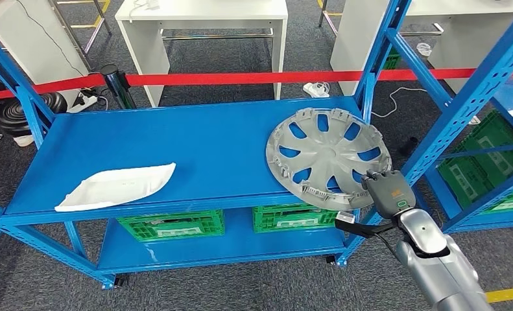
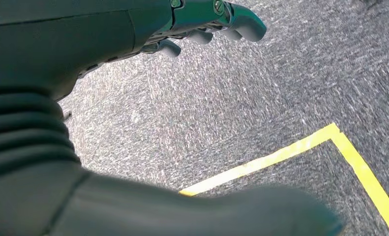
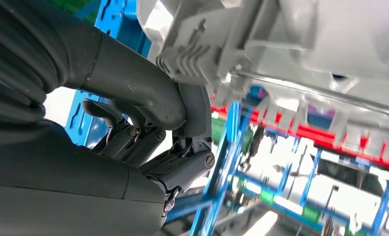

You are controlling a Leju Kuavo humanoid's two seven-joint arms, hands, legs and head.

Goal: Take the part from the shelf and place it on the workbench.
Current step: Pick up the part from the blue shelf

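A grey wheel cover (image 1: 328,159) with curved spokes lies on the right part of the blue shelf (image 1: 176,139), its near rim lifted and sticking out past the shelf's front edge. My right hand (image 1: 386,189) grips that near right rim. In the right wrist view the thumb (image 3: 138,81) presses against the wheel cover's ribbed underside (image 3: 261,39), with fingers (image 3: 194,115) behind the rim. My left hand (image 2: 202,22) hangs over the grey carpet, holding nothing, its fingers open.
A white tray-shaped part (image 1: 116,186) lies on the shelf's left front. Green crates (image 1: 171,225) sit on the lower shelf. A second blue rack (image 1: 480,123) stands close on the right. A red barrier tape (image 1: 240,78) and white tables (image 1: 205,26) are behind. A yellow floor line (image 2: 300,147) runs below my left hand.
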